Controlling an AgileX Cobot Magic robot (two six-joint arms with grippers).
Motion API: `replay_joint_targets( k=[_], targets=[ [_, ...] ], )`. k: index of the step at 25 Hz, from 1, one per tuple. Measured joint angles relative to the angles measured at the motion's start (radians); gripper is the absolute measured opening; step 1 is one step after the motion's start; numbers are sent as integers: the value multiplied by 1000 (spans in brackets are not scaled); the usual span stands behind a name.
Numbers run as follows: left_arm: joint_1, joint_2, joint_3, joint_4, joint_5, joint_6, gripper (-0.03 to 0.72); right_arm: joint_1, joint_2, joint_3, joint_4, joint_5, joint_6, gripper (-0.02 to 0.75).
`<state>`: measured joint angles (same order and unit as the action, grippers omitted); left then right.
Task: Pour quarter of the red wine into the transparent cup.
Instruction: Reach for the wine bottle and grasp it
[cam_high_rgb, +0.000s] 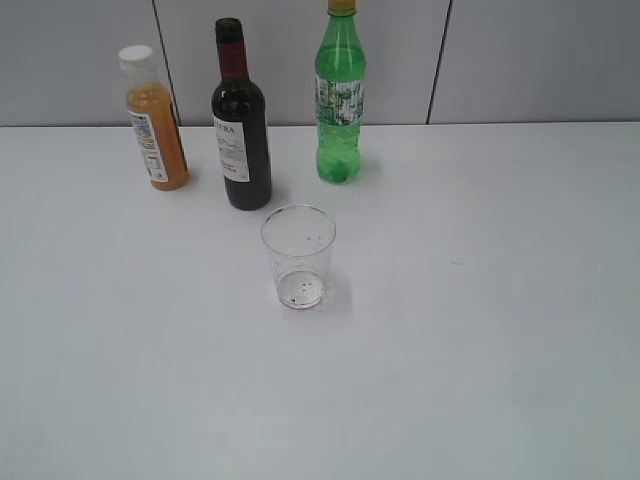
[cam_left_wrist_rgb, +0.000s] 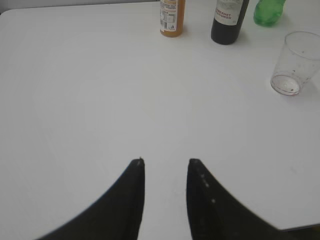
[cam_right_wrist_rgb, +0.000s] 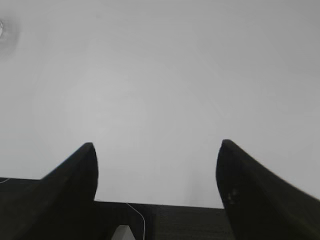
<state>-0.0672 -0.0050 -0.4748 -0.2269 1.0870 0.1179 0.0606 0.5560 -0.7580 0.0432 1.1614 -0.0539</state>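
Note:
The red wine bottle (cam_high_rgb: 240, 135), dark glass with a maroon foil neck and white label, stands upright at the back of the white table; its lower part shows in the left wrist view (cam_left_wrist_rgb: 229, 22). The transparent cup (cam_high_rgb: 298, 256) stands upright in front of it, empty, and also shows in the left wrist view (cam_left_wrist_rgb: 294, 62). My left gripper (cam_left_wrist_rgb: 166, 161) is open and empty over bare table, far from both. My right gripper (cam_right_wrist_rgb: 156, 144) is wide open and empty near the table's front edge. Neither gripper shows in the exterior view.
An orange juice bottle (cam_high_rgb: 155, 120) with a white cap stands left of the wine, and a green soda bottle (cam_high_rgb: 340, 100) right of it. A grey panelled wall (cam_high_rgb: 520, 60) runs behind the table (cam_high_rgb: 480, 340).

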Motion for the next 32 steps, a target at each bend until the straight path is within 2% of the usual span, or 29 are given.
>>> replay_joint_targets(
  k=[3,12,16,32],
  targets=[
    [0,0,0,0,0,0,230,0,-139,80,1,0,0,587],
    [0,0,0,0,0,0,230,0,-435,186,1,-11,4,586],
    [0,0,0,0,0,0,230,0,-532,223,1,-74,4,586],
    [0,0,0,0,0,0,230,0,-559,251,2,-119,4,585]
  ],
)
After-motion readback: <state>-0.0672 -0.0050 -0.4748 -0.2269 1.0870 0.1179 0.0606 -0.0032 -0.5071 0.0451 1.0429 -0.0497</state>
